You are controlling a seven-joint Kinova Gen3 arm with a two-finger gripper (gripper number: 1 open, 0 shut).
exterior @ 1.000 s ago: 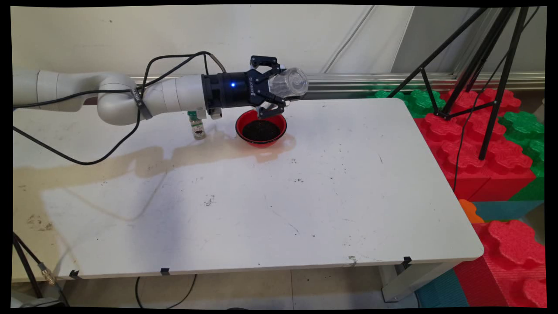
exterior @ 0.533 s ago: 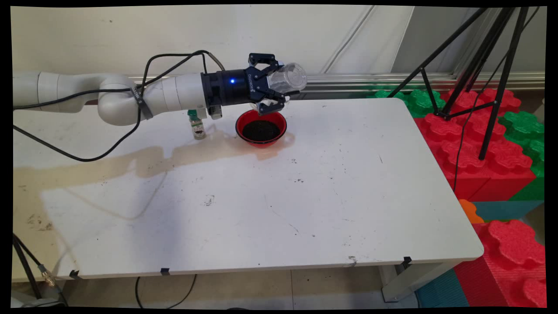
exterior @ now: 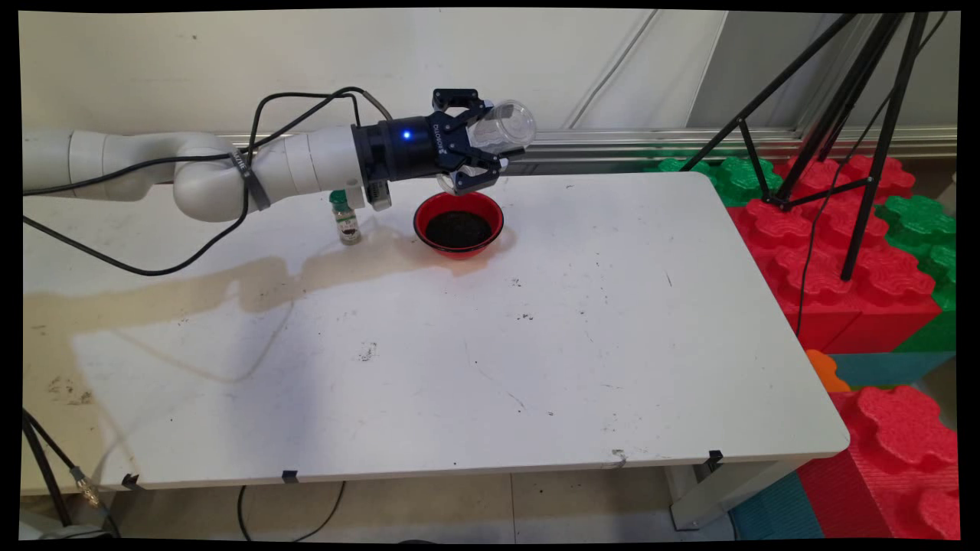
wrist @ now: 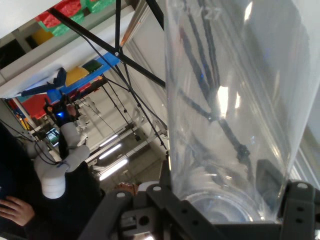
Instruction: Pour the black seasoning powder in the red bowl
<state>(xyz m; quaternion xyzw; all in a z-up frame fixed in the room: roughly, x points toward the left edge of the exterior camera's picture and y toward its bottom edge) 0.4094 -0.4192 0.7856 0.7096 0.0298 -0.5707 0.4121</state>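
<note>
The gripper (exterior: 476,157) is clenched on a clear plastic cup (exterior: 501,130), held on its side in the upper centre of the main view, directly above a red bowl (exterior: 458,224). The cup is thin-walled, smooth and glossy; in the hand view its transparent wall (wrist: 235,105) rises between the jaws and appears empty. The bowl is round, with a dark granular filling. A small green-capped glass bottle (exterior: 347,220) stands upright left of it on the scuffed, stained white table (exterior: 612,344).
</note>
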